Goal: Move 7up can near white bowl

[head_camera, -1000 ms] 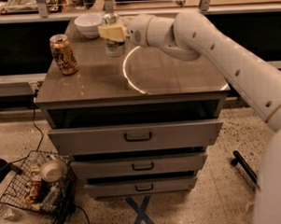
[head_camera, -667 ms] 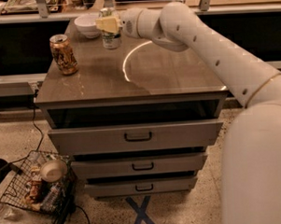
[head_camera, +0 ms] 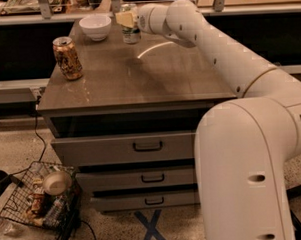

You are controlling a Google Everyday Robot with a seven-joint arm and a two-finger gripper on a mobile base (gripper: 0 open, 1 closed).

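Observation:
The 7up can [head_camera: 131, 33] is held upright in the air above the far part of the grey cabinet top [head_camera: 138, 72], a short way right of the white bowl [head_camera: 95, 26]. My gripper [head_camera: 127, 19] reaches in from the right and sits around the can's upper part, its pale fingers [head_camera: 123, 18] just below the top rim of the can. The can's lower part shows below the fingers.
A brown-and-gold patterned can [head_camera: 67, 57] stands at the left side of the cabinet top. Drawers [head_camera: 147, 146] face me below. A wire basket [head_camera: 41, 197] with a tan dish and clutter sits on the floor at lower left. My arm [head_camera: 228, 63] crosses the right side.
My gripper has carried the 7up can further back and slightly right, and my arm has stretched out further over the cabinet top.

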